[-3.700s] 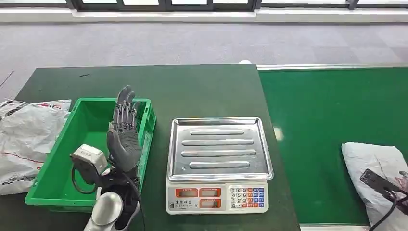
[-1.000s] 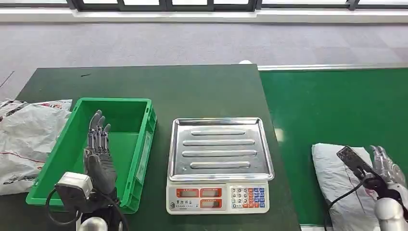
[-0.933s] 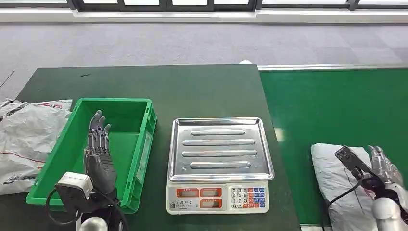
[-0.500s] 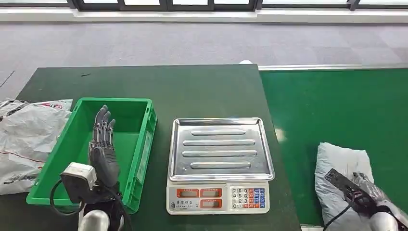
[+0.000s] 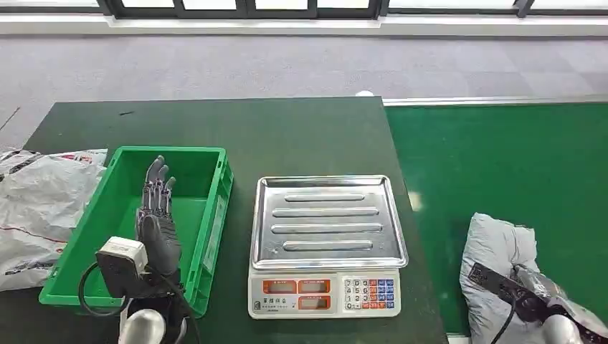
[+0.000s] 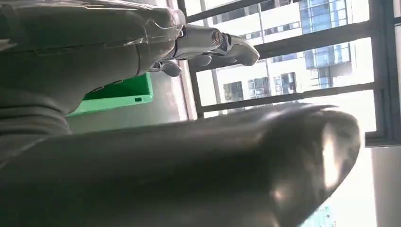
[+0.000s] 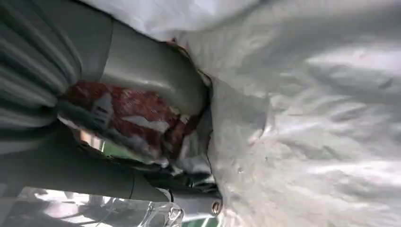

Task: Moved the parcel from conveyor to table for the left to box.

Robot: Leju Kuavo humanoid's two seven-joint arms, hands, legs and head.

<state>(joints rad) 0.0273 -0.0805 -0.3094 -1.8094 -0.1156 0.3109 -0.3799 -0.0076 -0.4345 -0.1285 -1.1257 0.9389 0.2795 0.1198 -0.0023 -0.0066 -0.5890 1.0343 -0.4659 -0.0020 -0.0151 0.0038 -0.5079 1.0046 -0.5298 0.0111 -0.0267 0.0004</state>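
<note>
I'm looking at a parcel-sorting station — green conveyor belt (image 5: 502, 165), weighing scale (image 5: 327, 244), green crate (image 5: 115, 215) and bagged parcels (image 5: 36, 208) on a dark table (image 5: 287, 136).

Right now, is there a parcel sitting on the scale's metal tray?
No. In the head view the scale's metal tray is bare, and the grey parcel lies on the green conveyor under the right hand.

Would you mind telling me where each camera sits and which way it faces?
Head view: high on the body, looking down at crate, scale, conveyor; both arms show.
Left wrist view: behind the left hand, facing windows past the crate.
Right wrist view: behind the right hand, pressed into the parcel.
Shared: head and right wrist views show the parcel, gripped.
</note>
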